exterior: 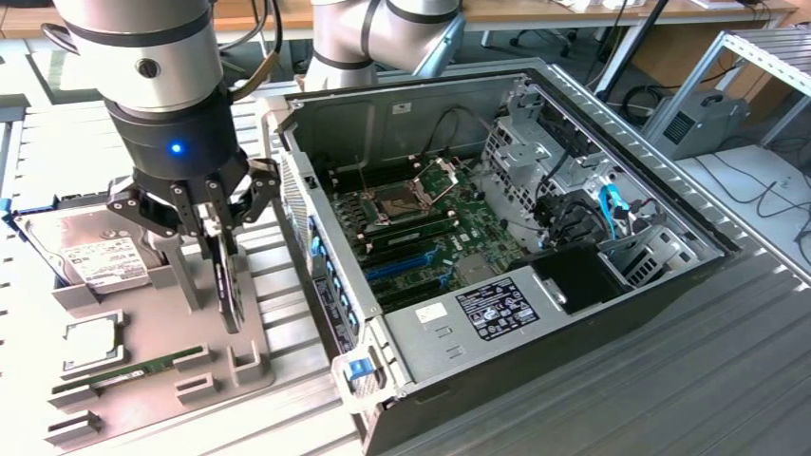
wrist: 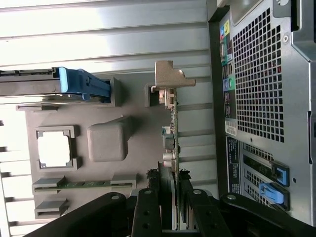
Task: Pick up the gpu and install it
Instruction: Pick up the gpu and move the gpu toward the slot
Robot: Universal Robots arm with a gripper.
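Observation:
The gpu [exterior: 230,280] hangs on its edge in my gripper, above the grey holder tray [exterior: 159,318], left of the open computer case in the exterior view. It looks like a thin dark card. In the wrist view the gpu [wrist: 171,140] shows edge-on, with its silver end bracket [wrist: 172,78] at the far end. My gripper [exterior: 216,228] reaches straight down over it. Its black fingers [wrist: 148,215] sit on both faces of the card, shut on it. The card's lower edge is clear of the tray.
The open computer case [exterior: 533,313] lies on its side, its motherboard [exterior: 419,223] and blue slots [exterior: 403,268] exposed. On the tray are a hard drive [exterior: 86,255], a processor [exterior: 86,344] and a memory stick [exterior: 133,369]. The case's rear grille [wrist: 261,89] stands close beside the card.

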